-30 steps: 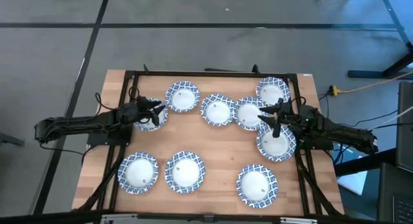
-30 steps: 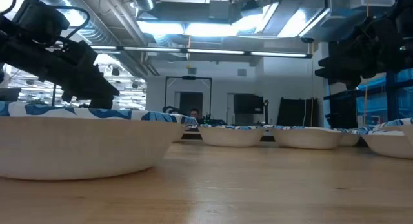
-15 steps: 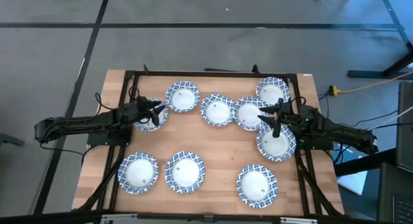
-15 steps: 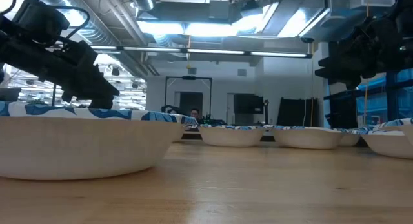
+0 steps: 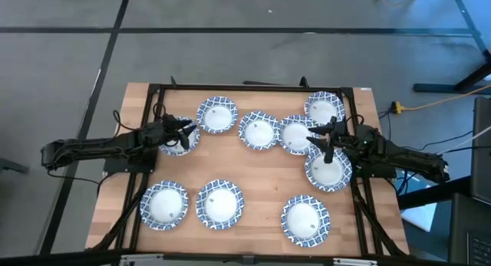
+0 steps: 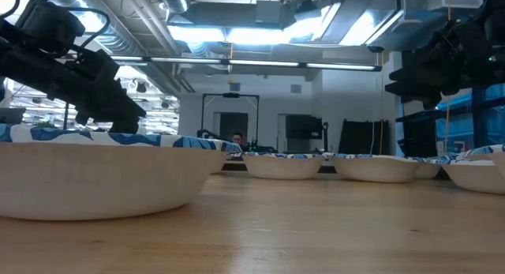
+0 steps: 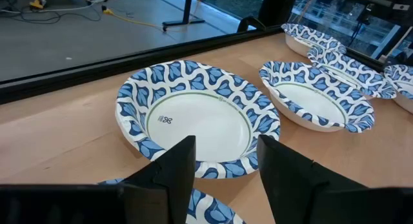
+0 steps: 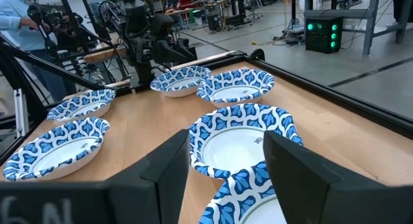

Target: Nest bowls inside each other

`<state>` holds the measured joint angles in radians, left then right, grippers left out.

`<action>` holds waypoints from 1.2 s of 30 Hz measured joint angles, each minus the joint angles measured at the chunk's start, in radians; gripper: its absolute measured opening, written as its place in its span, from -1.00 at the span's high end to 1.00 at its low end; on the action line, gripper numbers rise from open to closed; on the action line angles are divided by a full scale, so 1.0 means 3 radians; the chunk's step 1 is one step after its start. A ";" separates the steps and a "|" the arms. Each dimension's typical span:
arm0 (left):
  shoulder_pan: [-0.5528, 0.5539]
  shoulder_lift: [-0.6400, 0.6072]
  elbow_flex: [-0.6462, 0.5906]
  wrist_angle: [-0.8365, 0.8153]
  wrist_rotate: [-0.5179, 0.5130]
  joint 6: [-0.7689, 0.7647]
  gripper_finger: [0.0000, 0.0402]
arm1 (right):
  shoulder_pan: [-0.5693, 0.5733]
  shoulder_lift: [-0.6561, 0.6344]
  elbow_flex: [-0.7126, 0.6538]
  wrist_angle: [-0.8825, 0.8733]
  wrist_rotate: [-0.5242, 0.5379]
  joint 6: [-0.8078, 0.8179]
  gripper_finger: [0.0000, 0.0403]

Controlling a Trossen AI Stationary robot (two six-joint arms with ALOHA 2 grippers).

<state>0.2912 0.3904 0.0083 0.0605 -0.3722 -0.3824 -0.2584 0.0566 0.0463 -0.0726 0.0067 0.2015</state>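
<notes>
Bowls lie spread singly over the wooden tabletop (image 5: 261,174), none nested that can be told from above. Nearest the front edge, at six o'clock in the high view, sit three of them: one at the left (image 5: 164,204), one beside it (image 5: 220,203) and one toward five o'clock (image 5: 304,220).

Farther back, at three o'clock, the right gripper (image 5: 322,142) hovers with its fingers (image 8: 161,161) spread apart, above the rim of a bowl (image 5: 329,169) and beside another (image 5: 296,134) (these two overlap at their rims). At nine o'clock the left gripper (image 5: 186,130) is over a bowl (image 5: 179,138), its fingers (image 7: 174,166) likewise parted and holding nothing.

Farthest back, toward twelve o'clock, three more bowls stand in a loose row (image 5: 217,114) (image 5: 258,129) (image 5: 324,109).
</notes>
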 joint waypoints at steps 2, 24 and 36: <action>0.0000 0.0000 0.0001 0.0000 -0.0001 0.0000 0.21 | -0.0001 0.0000 0.0000 0.0000 0.0000 0.0004 0.02; 0.0000 0.0000 0.0001 0.0000 0.0000 0.0000 0.21 | -0.0001 0.0000 -0.0001 0.0058 0.0016 0.0012 0.02; 0.0000 0.0000 0.0000 0.0000 -0.0001 0.0000 0.21 | -0.0001 0.0305 0.0905 -0.0398 0.0464 -0.0258 0.02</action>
<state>0.2911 0.3904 0.0082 0.0605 -0.3725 -0.3824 -0.2588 0.1482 0.3179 -0.1920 0.1460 0.1240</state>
